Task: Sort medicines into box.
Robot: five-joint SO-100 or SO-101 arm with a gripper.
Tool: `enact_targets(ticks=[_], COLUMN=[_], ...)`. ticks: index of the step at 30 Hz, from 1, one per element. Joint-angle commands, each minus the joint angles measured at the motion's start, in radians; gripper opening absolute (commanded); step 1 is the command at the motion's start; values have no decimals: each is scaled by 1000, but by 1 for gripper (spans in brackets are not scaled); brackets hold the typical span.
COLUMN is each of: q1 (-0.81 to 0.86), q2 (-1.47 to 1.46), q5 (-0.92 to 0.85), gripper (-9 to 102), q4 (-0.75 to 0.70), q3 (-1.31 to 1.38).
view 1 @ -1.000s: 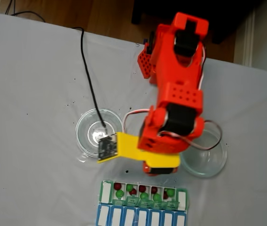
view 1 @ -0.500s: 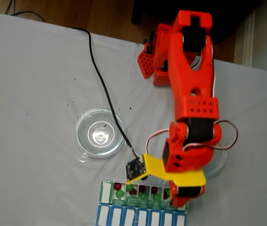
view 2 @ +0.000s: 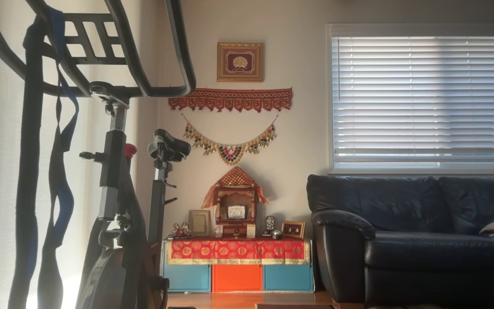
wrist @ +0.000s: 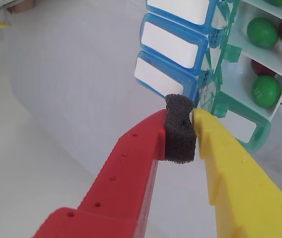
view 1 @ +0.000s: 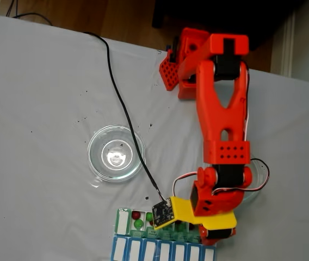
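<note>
In the wrist view my gripper (wrist: 183,124) is shut, its red and yellow fingers pressed together on a dark foam pad with no pill between them. Its tips hover at the corner of the green box (wrist: 230,101), whose open compartments hold green pills (wrist: 266,90) and dark red pills (wrist: 262,67). In the fixed view the red arm (view 1: 222,125) reaches over the right part of the box (view 1: 123,222) and covers most of it. A red pill (view 1: 137,215) and a green pill (view 1: 138,223) show in a left compartment.
A blue row with white lids (wrist: 173,42) adjoins the box on the side nearer the table's front edge (view 1: 160,251). An empty clear dish (view 1: 115,153) stands left of the arm; another dish (view 1: 260,176) is mostly hidden behind it. A black cable (view 1: 123,109) crosses the cloth.
The arm has stretched forward and swung right. The gripper went from between the two dishes down over the right part of the box.
</note>
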State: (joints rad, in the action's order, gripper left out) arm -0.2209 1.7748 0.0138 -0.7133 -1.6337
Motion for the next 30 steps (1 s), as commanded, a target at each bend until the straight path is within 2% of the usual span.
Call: enact_targets(ticks=[1,12,16,21,30], q1=[-14,-2,3,0,-5], q2=[28,-26,-97,-210,-247], q5=[5,57,114,173,124], gripper=[1,1,1,1,1], q4=[-11,-38,-89,-72,-213], q3=[57,48,94,98,189])
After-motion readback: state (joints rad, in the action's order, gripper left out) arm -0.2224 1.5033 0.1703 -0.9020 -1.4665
